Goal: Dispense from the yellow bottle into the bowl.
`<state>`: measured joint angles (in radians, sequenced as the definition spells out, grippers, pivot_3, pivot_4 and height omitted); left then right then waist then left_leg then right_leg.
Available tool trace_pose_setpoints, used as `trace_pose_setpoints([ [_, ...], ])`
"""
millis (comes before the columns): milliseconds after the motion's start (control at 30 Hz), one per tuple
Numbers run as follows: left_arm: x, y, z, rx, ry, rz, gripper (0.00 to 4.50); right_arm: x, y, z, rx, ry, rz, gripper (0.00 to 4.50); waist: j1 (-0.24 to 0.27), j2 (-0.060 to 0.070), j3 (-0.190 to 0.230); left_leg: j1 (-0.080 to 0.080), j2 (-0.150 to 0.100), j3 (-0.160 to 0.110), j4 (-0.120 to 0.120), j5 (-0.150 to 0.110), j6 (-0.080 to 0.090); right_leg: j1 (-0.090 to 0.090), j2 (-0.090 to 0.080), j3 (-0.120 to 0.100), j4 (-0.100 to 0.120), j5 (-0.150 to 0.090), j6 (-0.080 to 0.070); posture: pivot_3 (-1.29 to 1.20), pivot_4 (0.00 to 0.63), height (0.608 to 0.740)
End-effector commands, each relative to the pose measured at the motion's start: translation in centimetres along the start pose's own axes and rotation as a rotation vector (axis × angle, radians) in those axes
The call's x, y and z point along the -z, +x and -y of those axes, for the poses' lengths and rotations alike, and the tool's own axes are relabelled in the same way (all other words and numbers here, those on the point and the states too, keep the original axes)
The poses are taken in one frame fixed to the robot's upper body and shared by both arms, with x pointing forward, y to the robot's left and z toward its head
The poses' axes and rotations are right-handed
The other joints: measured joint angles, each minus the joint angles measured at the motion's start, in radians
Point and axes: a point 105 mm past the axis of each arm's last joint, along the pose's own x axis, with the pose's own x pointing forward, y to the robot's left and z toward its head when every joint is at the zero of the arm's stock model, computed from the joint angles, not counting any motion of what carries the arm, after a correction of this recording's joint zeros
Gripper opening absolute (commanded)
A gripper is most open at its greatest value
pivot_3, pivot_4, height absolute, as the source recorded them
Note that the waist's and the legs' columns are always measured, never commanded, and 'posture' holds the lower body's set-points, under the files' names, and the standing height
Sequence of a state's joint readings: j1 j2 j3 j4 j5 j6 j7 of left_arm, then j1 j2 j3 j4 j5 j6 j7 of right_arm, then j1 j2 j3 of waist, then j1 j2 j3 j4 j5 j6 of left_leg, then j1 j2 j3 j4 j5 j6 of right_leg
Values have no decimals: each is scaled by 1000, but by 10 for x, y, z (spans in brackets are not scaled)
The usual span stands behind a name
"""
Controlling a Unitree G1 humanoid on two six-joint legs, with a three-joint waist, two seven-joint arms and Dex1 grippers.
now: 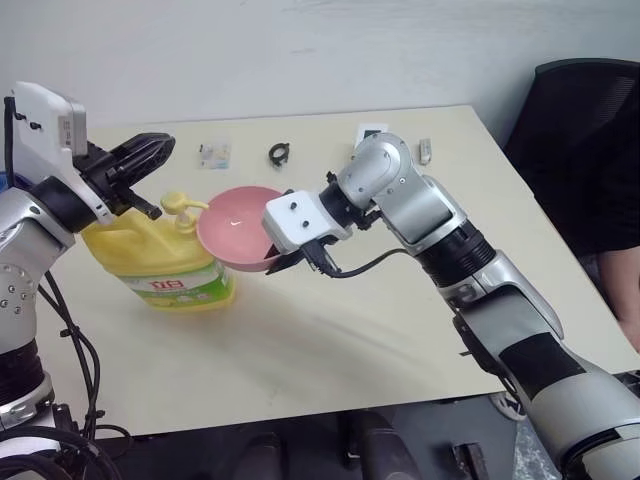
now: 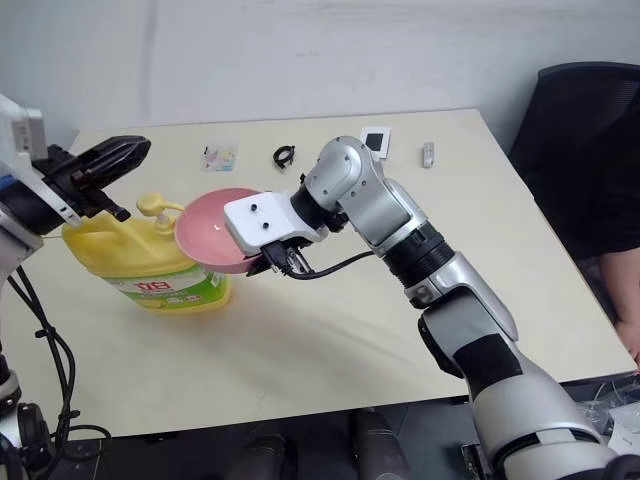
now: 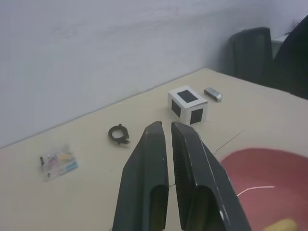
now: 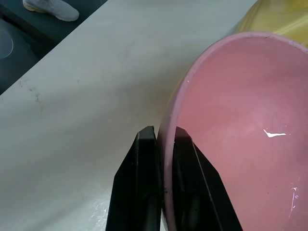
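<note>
A beige table (image 1: 330,330) stands against a pale wall. The bottle (image 1: 165,262) sits near the table's left edge. The right gripper (image 4: 161,139) pinches the rim of the bowl (image 1: 235,232) and holds it tilted beside the pump (image 1: 182,205). The left gripper (image 1: 145,158), fingers together and empty, hovers just above the pump. A thin white streak shows in the bowl, perhaps only glare; the pressing seems largely left to do.
</note>
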<state>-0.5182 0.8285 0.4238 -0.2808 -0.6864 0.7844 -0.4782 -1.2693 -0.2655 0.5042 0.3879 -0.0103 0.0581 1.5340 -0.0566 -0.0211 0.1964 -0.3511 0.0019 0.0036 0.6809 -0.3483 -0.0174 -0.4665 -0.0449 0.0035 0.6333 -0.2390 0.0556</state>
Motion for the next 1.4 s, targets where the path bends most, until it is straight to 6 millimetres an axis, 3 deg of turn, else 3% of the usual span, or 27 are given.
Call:
trace_pose_setpoints([
  [33,0,0,5,12,60,-11,327,-11,-1,-1,-16,-66,14,0,0,0,0,0,0,0,0,0,0,0,0,0,-1,0,0,0,150,740],
  [233,8,7,9,28,91,-33,327,-12,-2,0,-15,-68,9,0,0,0,0,-2,0,-1,0,0,-1,0,0,-1,-5,0,0,0,150,740],
  [500,-12,12,-1,7,89,40,327,-11,-2,-1,-18,-62,5,0,1,0,0,-2,0,-2,0,-1,0,0,0,-2,-5,0,0,0,150,740],
  [633,-19,13,4,31,80,63,327,-11,-2,-2,-17,-63,5,0,0,0,0,-2,0,-2,-1,-1,0,0,0,-2,-5,0,1,0,150,740],
  [967,5,13,28,106,154,-18,327,-11,-1,-2,-19,-67,3,0,1,0,0,-3,1,-2,-1,-1,-1,0,0,-2,-6,1,1,0,150,740],
  [1400,23,15,18,72,167,-72,327,-24,-4,-3,-45,-14,57,0,1,0,0,-1,0,-1,0,-1,1,0,0,-1,-6,1,0,0,150,740],
])
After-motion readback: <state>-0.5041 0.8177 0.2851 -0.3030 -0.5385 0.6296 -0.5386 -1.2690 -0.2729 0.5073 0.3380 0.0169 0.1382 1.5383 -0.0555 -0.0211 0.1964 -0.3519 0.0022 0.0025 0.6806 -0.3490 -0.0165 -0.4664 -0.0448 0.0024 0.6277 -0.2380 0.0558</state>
